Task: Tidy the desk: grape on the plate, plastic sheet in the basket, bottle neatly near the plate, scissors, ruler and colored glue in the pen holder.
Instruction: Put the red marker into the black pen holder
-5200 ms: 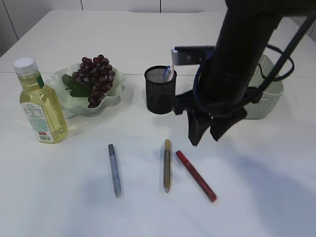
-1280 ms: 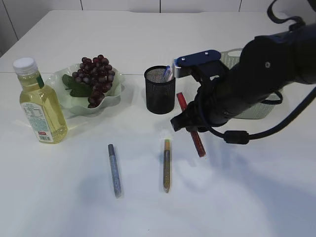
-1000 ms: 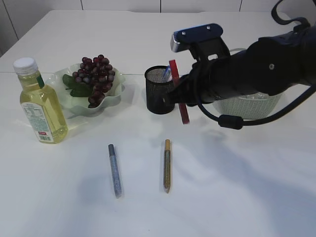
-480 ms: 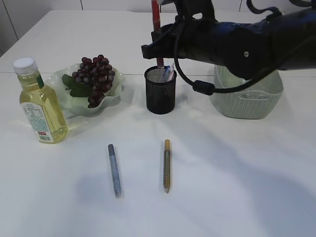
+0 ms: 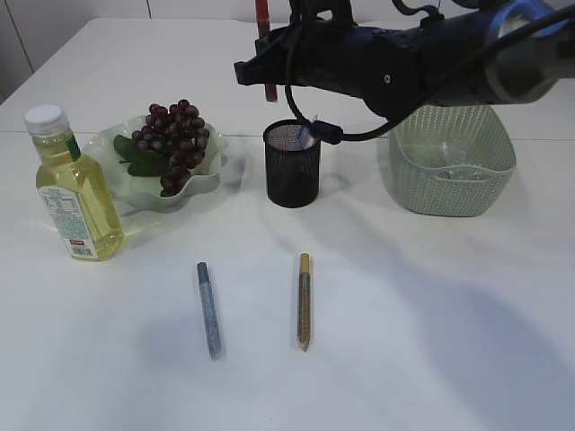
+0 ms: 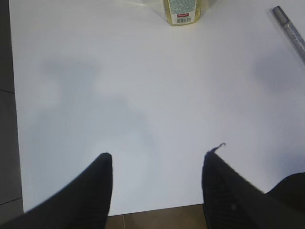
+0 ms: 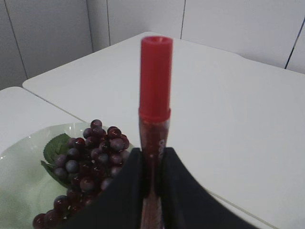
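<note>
The right gripper (image 7: 151, 181) is clamped on a red glue stick with a red cap (image 7: 155, 90), its two dark fingers (image 7: 121, 191) pressed against the tube on either side so the stick stands upright with the cap end up. From the exterior view that gripper (image 5: 262, 67) hangs high over the white table (image 5: 449, 296), and the red stick (image 5: 261, 18) runs up out of the top of the picture. Below the gripper and slightly to its right stands the black mesh pen holder (image 5: 292, 166), with a blue-tipped item (image 5: 308, 133) poking out of its rim. Below and to the gripper's left sits the pale green scalloped plate (image 5: 117, 180) carrying the bunch of dark purple grapes (image 5: 177, 139), and further left stands the clear bottle of yellow liquid with a white cap (image 5: 74, 189), just beside the plate. Off to the gripper's right, under its arm, is the pale green woven basket (image 5: 454, 166). Nearer the front edge lie a silver-grey glitter glue pen (image 5: 208, 310) and a gold glitter glue pen (image 5: 304, 301), apart from each other. The left gripper (image 6: 157, 186) hovers with its jaws spread wide and nothing between them, above the near edge of the table; the bottle's base (image 6: 181, 10) lies ahead of it.
</note>
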Controlling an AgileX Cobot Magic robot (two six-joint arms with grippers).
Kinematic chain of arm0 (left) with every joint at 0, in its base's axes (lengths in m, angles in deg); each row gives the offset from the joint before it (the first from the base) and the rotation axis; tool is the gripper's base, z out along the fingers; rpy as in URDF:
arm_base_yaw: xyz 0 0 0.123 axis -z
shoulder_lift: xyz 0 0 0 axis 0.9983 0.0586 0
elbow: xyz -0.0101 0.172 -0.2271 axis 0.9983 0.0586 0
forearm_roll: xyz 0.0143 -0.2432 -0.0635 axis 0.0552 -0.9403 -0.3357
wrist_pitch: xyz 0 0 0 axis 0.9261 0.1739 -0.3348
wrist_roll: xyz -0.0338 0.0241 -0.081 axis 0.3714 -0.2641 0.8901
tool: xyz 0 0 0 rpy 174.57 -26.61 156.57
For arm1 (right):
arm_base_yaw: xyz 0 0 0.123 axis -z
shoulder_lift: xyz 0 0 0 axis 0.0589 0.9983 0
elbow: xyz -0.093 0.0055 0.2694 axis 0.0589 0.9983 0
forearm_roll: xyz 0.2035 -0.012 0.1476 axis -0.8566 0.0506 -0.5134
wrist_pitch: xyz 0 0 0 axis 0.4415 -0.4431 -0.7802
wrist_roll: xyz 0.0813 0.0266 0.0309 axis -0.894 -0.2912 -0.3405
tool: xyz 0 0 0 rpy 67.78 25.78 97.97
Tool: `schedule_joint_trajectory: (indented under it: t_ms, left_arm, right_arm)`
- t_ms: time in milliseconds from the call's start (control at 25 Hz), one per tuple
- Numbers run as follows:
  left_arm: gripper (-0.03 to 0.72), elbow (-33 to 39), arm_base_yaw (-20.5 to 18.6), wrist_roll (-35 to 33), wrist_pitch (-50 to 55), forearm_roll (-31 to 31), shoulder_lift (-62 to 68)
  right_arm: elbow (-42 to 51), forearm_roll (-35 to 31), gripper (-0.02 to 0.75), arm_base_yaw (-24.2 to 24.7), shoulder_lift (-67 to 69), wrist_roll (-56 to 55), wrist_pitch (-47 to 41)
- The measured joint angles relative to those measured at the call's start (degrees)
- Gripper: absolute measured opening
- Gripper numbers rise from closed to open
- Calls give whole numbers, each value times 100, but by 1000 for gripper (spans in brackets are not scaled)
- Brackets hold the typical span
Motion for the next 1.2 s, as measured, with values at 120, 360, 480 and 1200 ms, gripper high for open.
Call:
schedule_joint_trajectory:
  t_ms: [120,360,480,1200]
  left_arm:
    - [434,0,0,0,0,3,0]
    - [435,0,0,0,0,12,0]
    - [434,0,0,0,0,12,0]
    - [434,0,0,0,0,12,0]
  right_arm:
    - [-275,0,92,61,265,0,-78]
    - [-605,4,92,97,628,124,-184]
    - [-631,13,92,161,708,159,-208]
    - [-652,13,92,311,829,172,-244]
